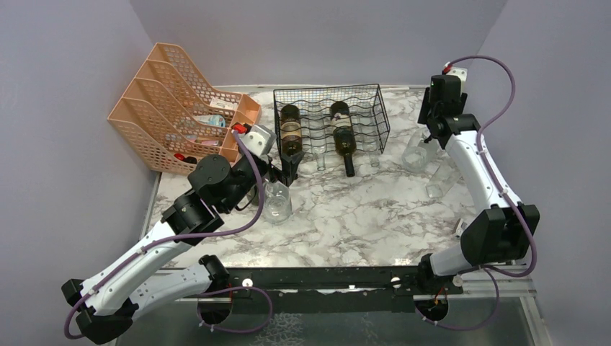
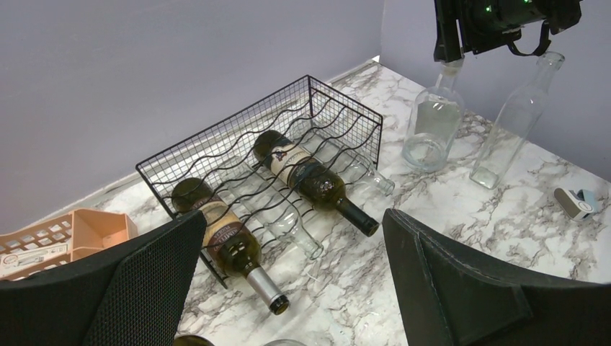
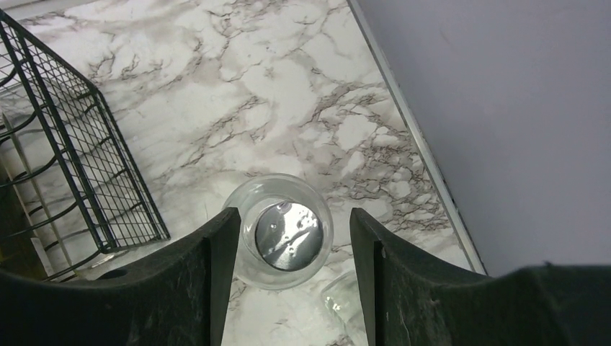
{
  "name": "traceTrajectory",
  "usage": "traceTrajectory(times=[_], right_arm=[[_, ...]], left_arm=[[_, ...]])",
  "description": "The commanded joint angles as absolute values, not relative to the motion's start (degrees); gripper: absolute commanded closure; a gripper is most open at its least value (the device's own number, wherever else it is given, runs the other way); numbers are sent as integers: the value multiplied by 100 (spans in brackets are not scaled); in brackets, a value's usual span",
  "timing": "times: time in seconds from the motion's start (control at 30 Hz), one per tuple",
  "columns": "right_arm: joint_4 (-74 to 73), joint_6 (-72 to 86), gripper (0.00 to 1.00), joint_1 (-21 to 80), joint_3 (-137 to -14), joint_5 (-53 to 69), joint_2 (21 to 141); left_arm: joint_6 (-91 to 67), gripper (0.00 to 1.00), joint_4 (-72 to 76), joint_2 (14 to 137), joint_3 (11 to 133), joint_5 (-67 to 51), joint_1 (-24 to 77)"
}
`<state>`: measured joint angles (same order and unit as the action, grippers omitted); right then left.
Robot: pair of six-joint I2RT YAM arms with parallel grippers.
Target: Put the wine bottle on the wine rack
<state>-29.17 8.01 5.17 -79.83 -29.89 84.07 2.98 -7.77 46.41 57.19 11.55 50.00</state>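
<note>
Leftmost, the left pincer [image 2: 294, 231] hangs wide and empty before the wine rack [image 1: 330, 119]. A brown-labelled bottle [image 1: 291, 131] and a white-labelled bottle [image 1: 343, 137] lie in the rack. Further right, the right pincer [image 3: 294, 216] stands open astride the neck of a clear round bottle [image 3: 287, 238] on the bench [image 1: 360, 209], near the rack's right end. It should probably centre on the neck, close firmly below the lip and lift straight. Both labels are too blurred to read.

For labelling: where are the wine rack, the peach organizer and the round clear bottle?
wine rack [image 1: 382, 112]: top view, right end wall.
peach organizer [image 1: 142, 138]: top view, mesh side wall.
round clear bottle [image 2: 434, 126]: left wrist view, body.
</note>
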Motion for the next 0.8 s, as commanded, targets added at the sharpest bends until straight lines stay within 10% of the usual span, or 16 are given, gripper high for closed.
traceTrajectory(times=[0.0,0.37,0.57,0.77], right_arm=[[-2967,879,39,471,-8011,-2704,8557],[-3067,1135,50,378,-7716,-2488,8725],[-3213,1045,84,386,-7710,-2704,8585],[-3673,1261,98,551,-7570,-2579,7992]], left_arm=[[377,1,-639,4589,5702,1061,5015],[393,1,-659,4582,5698,1078,5012],[413,1,-644,4559,5682,1069,5008],[437,1,-463,4603,5643,976,5010]])
